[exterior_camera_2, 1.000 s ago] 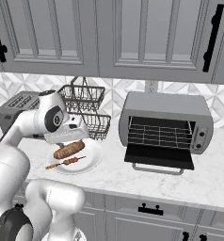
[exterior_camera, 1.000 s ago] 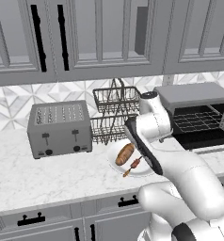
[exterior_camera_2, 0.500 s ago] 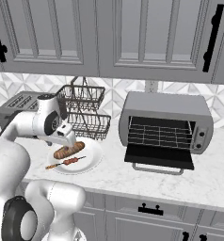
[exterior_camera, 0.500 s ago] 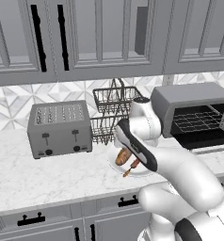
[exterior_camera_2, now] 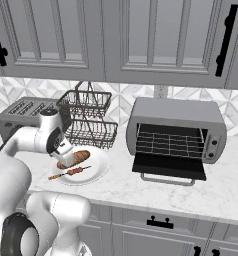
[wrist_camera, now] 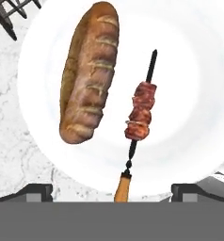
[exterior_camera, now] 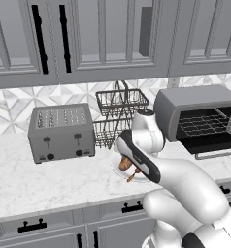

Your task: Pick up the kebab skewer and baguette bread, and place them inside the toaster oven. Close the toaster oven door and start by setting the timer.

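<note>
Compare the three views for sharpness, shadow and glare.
Hand view: baguette bread and kebab skewer slightly soft, faint shadows on the white plate. Left base view: even flat light, no glare. Right base view: toaster oven sharp, its interior dark.

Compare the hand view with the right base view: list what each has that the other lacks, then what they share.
Hand view alone: the gripper's open finger tips, with the kebab skewer's orange handle between them.

Right base view alone: the toaster oven with its door hanging open, the pop-up toaster, the cabinets.

Both: the white plate carrying the baguette bread and skewer side by side, and the wire rack.
</note>
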